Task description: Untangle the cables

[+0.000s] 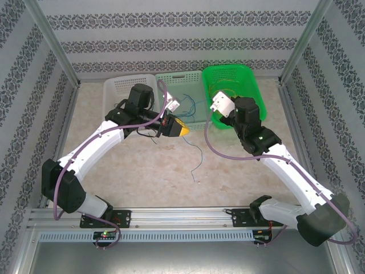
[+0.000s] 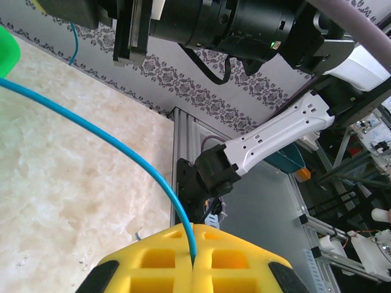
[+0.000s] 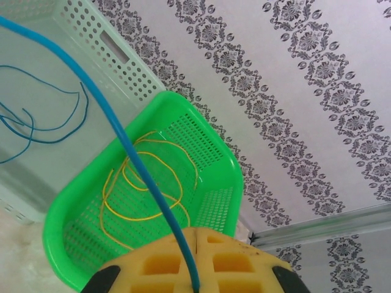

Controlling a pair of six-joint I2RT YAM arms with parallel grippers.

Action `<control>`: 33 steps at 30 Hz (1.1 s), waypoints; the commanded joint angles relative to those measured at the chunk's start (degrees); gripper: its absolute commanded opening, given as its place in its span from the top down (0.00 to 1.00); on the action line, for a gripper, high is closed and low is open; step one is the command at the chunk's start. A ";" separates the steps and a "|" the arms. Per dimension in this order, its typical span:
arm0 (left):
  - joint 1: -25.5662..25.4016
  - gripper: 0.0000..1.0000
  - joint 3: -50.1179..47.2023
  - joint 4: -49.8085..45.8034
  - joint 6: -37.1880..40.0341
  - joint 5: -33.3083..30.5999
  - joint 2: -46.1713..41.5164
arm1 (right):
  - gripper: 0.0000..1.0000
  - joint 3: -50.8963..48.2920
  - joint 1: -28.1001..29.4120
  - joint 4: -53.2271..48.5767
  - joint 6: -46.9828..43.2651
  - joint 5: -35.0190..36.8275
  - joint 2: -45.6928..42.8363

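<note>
Seemingly midway: yellow cables (image 3: 143, 218) coiled in the green basket (image 3: 214, 165) at the tabletop's (image 1: 239, 177) far edge, blue cables (image 3: 55, 139) in the middle basket (image 1: 178, 75), left gripper (image 2: 194, 259) and right gripper (image 3: 197, 278) each pinched shut on a blue strand (image 2: 122, 148).

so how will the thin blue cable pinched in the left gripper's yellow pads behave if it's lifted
Probably floppy yet slightly springy: the thin blue cable arcs out of the shut left gripper rather than hanging limp. Likely light, being so thin. Its smooth sheath might slide between the yellow pads under a pull.
</note>
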 commanded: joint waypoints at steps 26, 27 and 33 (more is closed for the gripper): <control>6.20 0.95 34.99 2.69 4.14 -35.14 22.94 | 0.11 -7.58 -13.10 -9.32 53.90 -21.52 -12.66; 6.78 0.95 36.65 2.40 4.07 -35.30 24.83 | 0.11 -8.95 -13.21 -9.56 54.30 -21.28 -14.17; 8.96 0.93 46.08 -1.42 1.85 -34.66 36.27 | 0.10 -13.37 -13.71 -11.78 55.93 -19.00 -20.11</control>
